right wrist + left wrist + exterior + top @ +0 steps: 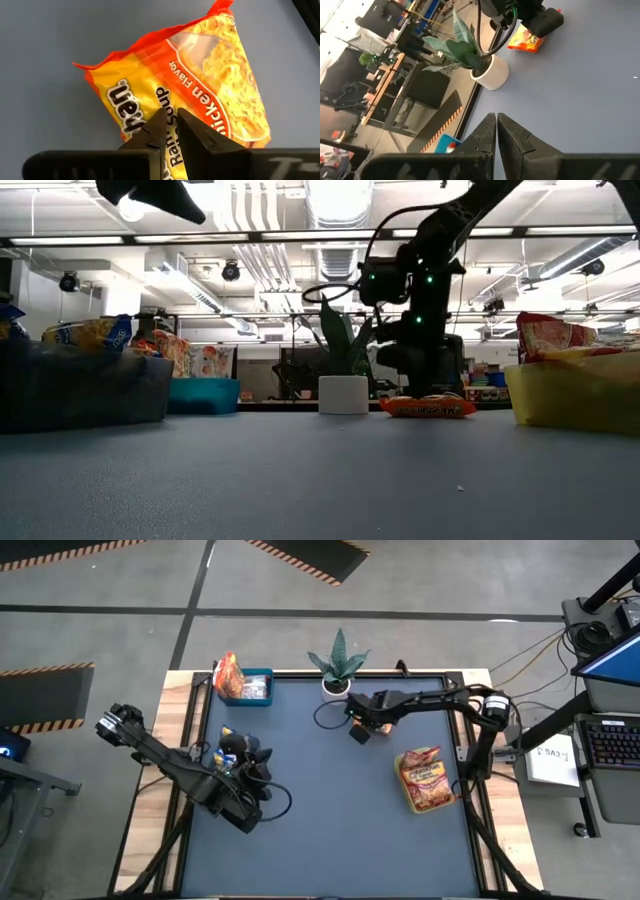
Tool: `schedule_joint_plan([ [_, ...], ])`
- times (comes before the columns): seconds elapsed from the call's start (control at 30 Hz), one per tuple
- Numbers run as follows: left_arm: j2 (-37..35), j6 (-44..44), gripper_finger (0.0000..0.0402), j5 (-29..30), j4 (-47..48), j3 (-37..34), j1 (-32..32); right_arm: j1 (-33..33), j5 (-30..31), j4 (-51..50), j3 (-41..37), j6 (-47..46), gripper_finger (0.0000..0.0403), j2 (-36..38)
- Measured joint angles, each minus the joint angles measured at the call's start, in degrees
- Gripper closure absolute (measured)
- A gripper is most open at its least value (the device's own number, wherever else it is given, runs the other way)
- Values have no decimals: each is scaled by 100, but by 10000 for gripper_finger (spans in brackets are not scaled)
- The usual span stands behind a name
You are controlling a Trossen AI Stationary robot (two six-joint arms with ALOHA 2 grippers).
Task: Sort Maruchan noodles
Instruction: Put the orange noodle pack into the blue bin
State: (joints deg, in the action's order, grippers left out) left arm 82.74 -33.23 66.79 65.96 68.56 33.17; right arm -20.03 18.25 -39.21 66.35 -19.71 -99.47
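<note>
orange and yellow, a chicken ramen packet (190,95) is lying flat on the dark table (340,810), just in front of the white potted plant (338,665). it is pinched between the nearly closed fingers of the right gripper (170,122), which is lowered onto it near the table's far edge. more packets are seen stacked in the yellow bin (428,780) to the right, in the blue bin (243,686) at the far left corner, and in a dark bin (85,385) at the left. the left gripper (496,122) is held clenched on nothing beside that dark bin.
</note>
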Motion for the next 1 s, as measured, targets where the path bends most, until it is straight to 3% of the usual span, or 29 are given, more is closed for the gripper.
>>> schedule_joint_plan([
  [0.3,0,-318,402,12,-61,-265,0,386,-151,124,156,-45,376,-244],
  [0.43,0,-513,402,13,-138,-274,0,859,-1018,276,415,25,376,-222],
  [0.57,0,-529,402,12,-301,-274,0,1406,-2256,1094,640,734,376,-208],
  [0.67,7,-529,402,10,-391,-274,0,1879,-2773,1590,739,1090,376,-141],
  [0.87,9,-630,402,-93,-588,-275,0,2435,-2812,1500,804,1614,376,75],
  [1.0,11,-630,402,-572,-947,-320,0,2490,-2806,904,802,1430,376,88],
])
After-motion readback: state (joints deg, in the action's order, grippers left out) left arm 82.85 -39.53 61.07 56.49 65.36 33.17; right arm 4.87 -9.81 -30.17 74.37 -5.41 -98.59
